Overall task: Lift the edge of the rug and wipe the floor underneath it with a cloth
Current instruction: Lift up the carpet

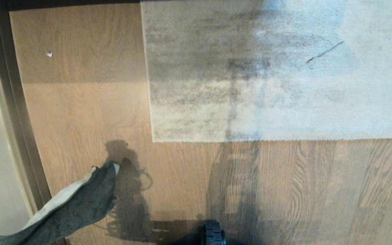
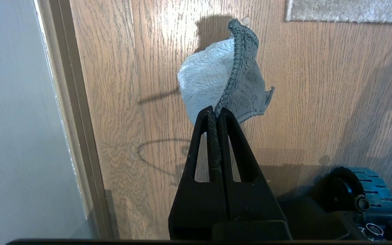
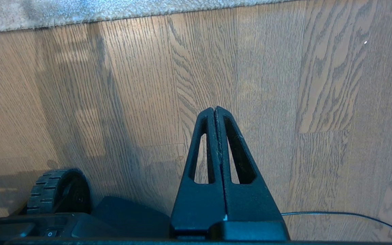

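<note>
Above the floor (image 2: 121,85), left pincer (image 2: 216,110) grips the cloth (image 2: 213,78); right pincer (image 3: 215,109) closed, empty

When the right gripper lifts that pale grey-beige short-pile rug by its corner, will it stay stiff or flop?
Probably bends rather than flops: the rug corner lies flat with a crisp straight border. Likely heavy, given its spread. The right gripper, shut, must open first.

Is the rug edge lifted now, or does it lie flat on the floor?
Flat. The rug edge and its corner lie straight on the floor, with no fold or raised part. The left gripper holds the cloth; the right gripper is shut and empty.
</note>
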Motion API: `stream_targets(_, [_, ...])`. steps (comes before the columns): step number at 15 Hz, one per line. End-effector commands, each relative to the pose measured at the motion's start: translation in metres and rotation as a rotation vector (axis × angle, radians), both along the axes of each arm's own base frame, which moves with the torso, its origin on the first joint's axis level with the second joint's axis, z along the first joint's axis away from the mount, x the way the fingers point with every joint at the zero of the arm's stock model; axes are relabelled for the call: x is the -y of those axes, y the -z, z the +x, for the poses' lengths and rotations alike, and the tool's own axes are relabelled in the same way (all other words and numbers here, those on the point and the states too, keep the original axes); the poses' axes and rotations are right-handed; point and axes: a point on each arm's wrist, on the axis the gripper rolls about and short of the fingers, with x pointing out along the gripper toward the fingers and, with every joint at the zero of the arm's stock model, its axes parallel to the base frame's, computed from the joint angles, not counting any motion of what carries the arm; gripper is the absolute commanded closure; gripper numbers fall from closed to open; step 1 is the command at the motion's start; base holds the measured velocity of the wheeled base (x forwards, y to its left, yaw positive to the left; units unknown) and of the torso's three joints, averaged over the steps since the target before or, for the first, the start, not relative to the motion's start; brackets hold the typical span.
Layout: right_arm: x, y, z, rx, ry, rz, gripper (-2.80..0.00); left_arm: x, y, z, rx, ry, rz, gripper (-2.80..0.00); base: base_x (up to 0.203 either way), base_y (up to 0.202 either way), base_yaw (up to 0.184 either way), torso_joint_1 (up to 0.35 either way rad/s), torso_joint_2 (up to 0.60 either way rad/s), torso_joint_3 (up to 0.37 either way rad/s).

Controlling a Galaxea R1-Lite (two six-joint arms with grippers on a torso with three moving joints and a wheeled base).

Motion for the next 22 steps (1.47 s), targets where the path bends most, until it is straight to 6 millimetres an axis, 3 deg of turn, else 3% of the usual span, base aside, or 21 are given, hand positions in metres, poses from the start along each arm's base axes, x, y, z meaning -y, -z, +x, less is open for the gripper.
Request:
stream_targets(1, [0.000,0.000,0.000,0.001,0.000,0.001,0.00,0.000,0.000,0.000,0.001,-0.001,0.000,0.00,0.000,0.000,0.000,0.000,0.00,0.000])
stream_targets(15, [0.000,0.000,0.000,0.004,-0.001,-0.031,0.00,0.000,0.000,0.000,0.001,-0.001,0.000,0.00,0.000,0.000,0.000,0.000,0.00,0.000])
stream_targets(22, [-0.004,-0.025,-0.007,0.095,-0.180,-0.082,0.00,0.000,0.000,0.000,0.001,-0.001,0.000,0.00,0.000,0.000,0.000,0.000,0.00,0.000])
